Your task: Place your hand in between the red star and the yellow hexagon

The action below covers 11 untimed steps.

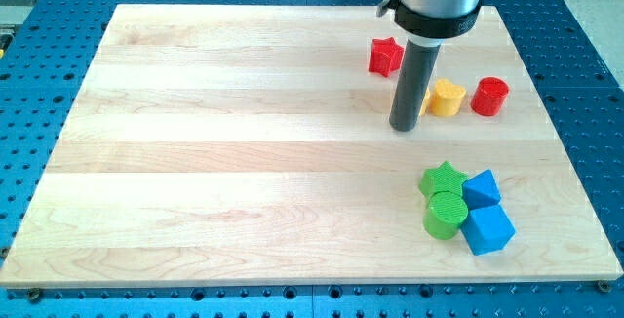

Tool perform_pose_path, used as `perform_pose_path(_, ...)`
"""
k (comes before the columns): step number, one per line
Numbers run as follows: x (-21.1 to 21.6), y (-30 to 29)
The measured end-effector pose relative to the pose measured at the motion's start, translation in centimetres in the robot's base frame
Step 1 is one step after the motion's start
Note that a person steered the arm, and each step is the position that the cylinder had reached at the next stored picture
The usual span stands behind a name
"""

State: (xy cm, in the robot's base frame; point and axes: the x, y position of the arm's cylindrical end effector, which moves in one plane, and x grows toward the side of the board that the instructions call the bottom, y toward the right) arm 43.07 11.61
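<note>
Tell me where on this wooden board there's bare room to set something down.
The wooden board is bare left of my tip. The right is crowded: red star, yellow hexagon, red cylinder, then green star, green cylinder, two blue blocks packed together.

Your pale wooden board (244, 152) carries a red star (386, 57), yellow hexagon (446, 98), red cylinder (489, 97), green star (444, 178), green cylinder (446, 215), and two blue blocks (481, 188) (487, 229).

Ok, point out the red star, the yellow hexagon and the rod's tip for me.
red star block (385, 57), camera view, middle of its top face.
yellow hexagon block (446, 97), camera view, centre of its top face.
my tip (405, 127), camera view, very end of the dark rod, between the two blocks.
</note>
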Motion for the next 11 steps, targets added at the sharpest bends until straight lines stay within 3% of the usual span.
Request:
perform_pose_path(2,-2.4,-2.2)
perform_pose_path(3,-2.6,-7.6)
perform_pose_path(5,-12.5,-8.5)
perform_pose_path(6,-15.9,-3.8)
perform_pose_path(7,-15.0,2.2)
perform_pose_path(9,-8.4,1.0)
perform_pose_path(11,-7.5,0.4)
